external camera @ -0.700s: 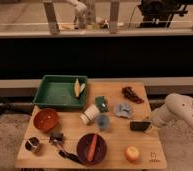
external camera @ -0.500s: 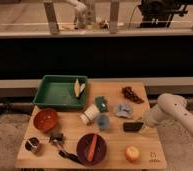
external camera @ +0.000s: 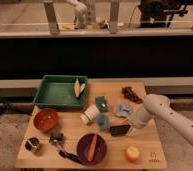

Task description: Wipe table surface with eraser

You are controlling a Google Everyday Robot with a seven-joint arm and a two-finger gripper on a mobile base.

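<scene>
1. My fingers (external camera: 127, 128) are down at the counter (external camera: 110, 159), right of centre, twd the right edge.
2. They're closed on the eraser (external camera: 118, 130), gripping its right end.
3. Eraser lies flat on the wood, touching it.
4. It sits btw the purple bowl (external camera: 91, 148) and my arm; orange fruit (external camera: 132, 153) is near it, twd the front-right corner.

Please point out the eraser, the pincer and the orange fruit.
eraser (external camera: 119, 130): camera view, middle of its top.
pincer (external camera: 131, 126): camera view, tip at the eraser's right end.
orange fruit (external camera: 132, 153): camera view, its middle.
</scene>
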